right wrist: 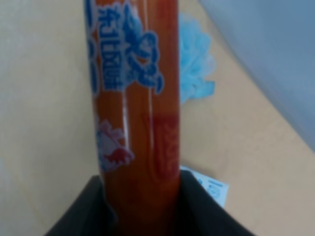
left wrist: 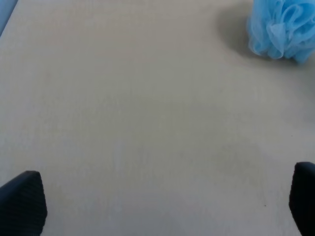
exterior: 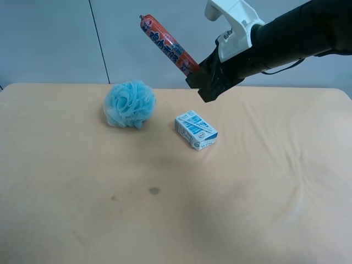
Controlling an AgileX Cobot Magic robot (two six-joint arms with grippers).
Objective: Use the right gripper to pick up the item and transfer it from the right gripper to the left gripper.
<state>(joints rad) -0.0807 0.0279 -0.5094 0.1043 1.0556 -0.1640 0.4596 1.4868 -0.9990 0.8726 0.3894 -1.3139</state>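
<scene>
The item, an orange-red sausage stick (exterior: 165,43) with blue-and-white lettering, is held in the air above the table's far side, tilted up and away from the gripper. My right gripper (exterior: 199,73), on the black arm with the white block (exterior: 234,25), is shut on its lower end. The right wrist view shows the stick (right wrist: 135,113) running out from between the black jaws. My left gripper (left wrist: 162,206) is open and empty, its two fingertips (left wrist: 22,206) wide apart above bare table. The left arm does not show in the exterior high view.
A fluffy light-blue mesh pouf (exterior: 130,104) lies on the table at the far middle-left; it also shows in the left wrist view (left wrist: 283,27). A small blue-white box (exterior: 196,130) lies below the right gripper. The tan tablecloth (exterior: 165,209) has small dark stains.
</scene>
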